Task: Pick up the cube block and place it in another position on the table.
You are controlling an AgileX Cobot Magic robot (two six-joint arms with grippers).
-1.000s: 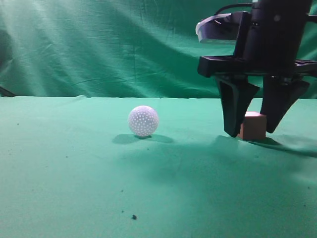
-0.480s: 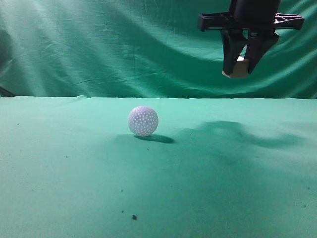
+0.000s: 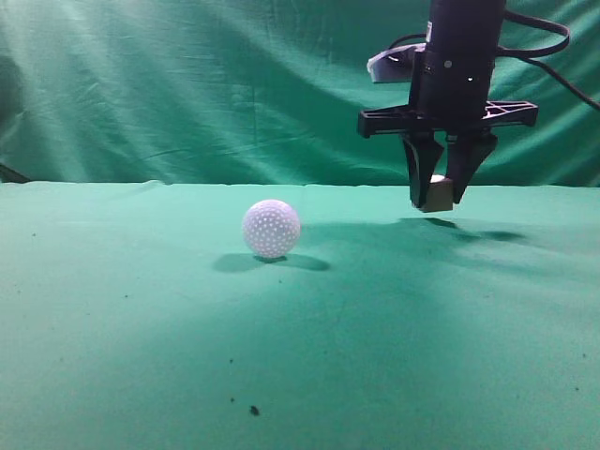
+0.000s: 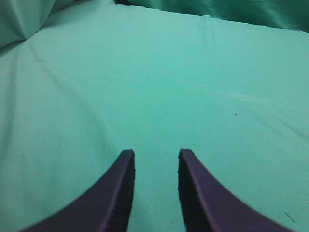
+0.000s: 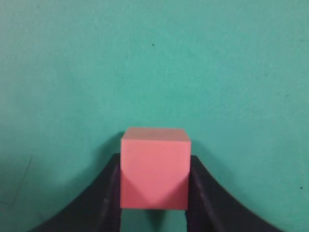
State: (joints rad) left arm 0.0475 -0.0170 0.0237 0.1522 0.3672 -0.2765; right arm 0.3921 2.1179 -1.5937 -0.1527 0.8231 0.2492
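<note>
My right gripper is shut on the cube block and holds it in the air above the far right part of the green table. In the right wrist view the pinkish-red cube block sits squarely between the two black fingers of the gripper, with green cloth below it. My left gripper is open and empty over bare green cloth; it does not show in the exterior view.
A white dimpled ball rests on the table left of the held cube. A wrinkled green curtain hangs behind the table. A dark speck lies near the front.
The right gripper closed on the cube and lifted it off the table, went high, and has now come lower and farther back. The ball has not moved.
</note>
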